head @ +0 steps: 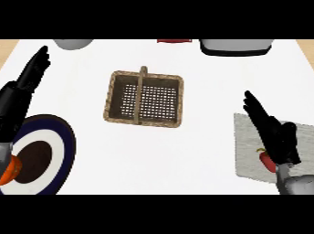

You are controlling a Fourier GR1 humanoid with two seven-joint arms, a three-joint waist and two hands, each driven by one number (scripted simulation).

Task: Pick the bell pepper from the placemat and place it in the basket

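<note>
Fingers (255, 109) of the right hand (279, 139) are straight and a little apart, holding nothing; this hand is over the one grey cloth placemat (311, 137) at the right of the white desk (200, 146). One small red bell pepper (265, 161) lies on the placemat beside the palm, partly hidden. I judge that the reaching step is in hand: next the fingers must lower and curl around the pepper. One brown woven basket (111, 98) waits in the middle. The left hand (33, 72) rests open at the left.
</note>
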